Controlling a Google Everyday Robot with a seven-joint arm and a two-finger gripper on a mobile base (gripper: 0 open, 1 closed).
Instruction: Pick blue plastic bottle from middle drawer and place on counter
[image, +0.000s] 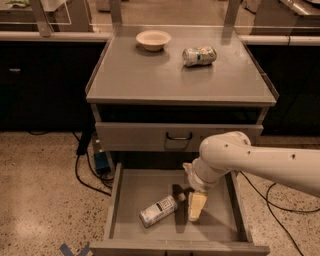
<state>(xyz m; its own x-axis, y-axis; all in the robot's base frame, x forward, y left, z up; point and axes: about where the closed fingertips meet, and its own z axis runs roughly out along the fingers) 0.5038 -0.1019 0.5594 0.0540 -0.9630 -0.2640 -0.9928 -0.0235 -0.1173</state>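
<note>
The blue plastic bottle (159, 210) lies on its side on the floor of the open middle drawer (220, 227), with its white cap pointing to the upper right. My gripper (195, 207) hangs down from the white arm that comes in from the right. It is inside the drawer just right of the bottle's cap, close to it but not around it. The counter (150, 75) is the grey cabinet top above.
A cream bowl (153, 39) and a green-and-white can (199, 55) lying on its side are on the counter's far part. A shut drawer front with a black loop handle (179, 136) is above the open drawer. Cables and a blue box (101, 161) lie on the floor to the left.
</note>
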